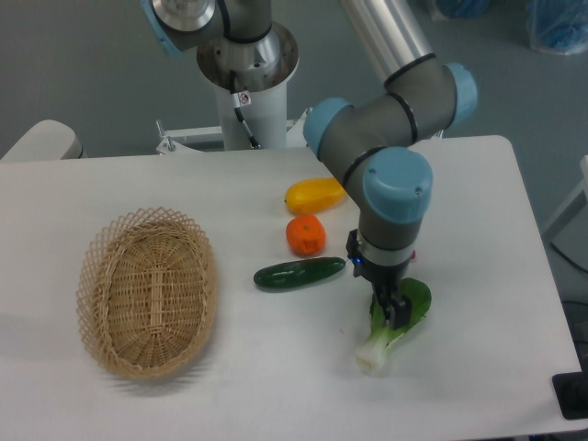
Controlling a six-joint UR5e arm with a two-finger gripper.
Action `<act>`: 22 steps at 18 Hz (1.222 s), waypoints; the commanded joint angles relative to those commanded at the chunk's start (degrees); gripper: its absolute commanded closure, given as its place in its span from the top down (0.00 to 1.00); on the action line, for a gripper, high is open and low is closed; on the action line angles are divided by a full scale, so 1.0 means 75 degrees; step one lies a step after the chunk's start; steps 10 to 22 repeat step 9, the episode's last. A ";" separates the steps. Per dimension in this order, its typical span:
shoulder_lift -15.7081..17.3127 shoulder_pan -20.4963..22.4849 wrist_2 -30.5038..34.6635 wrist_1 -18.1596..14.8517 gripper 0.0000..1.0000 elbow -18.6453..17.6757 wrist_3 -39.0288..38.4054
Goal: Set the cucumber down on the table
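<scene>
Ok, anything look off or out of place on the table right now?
Nothing looks spilled or damaged. The cucumber lies flat on the table, clear of the basket. The one oddity: the hand is over the bok choy, not the cucumber.

Grey floor behind; blue bundles, possibly bags, top right corner.

The cucumber is dark green, glossy and slender with rounded ends. It lies flat on the bench, nearly crosswise with its right end tilted slightly toward the far edge. The bench is a large, smooth white top with rounded corners.
</scene>
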 joint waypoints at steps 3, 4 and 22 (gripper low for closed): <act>-0.0093 0.0106 0.0000 0.0000 1.00 0.0070 0.0012; -0.0117 0.0107 0.0000 0.0000 1.00 0.0129 0.0012; -0.0117 0.0095 0.0000 -0.0047 1.00 0.0106 0.0000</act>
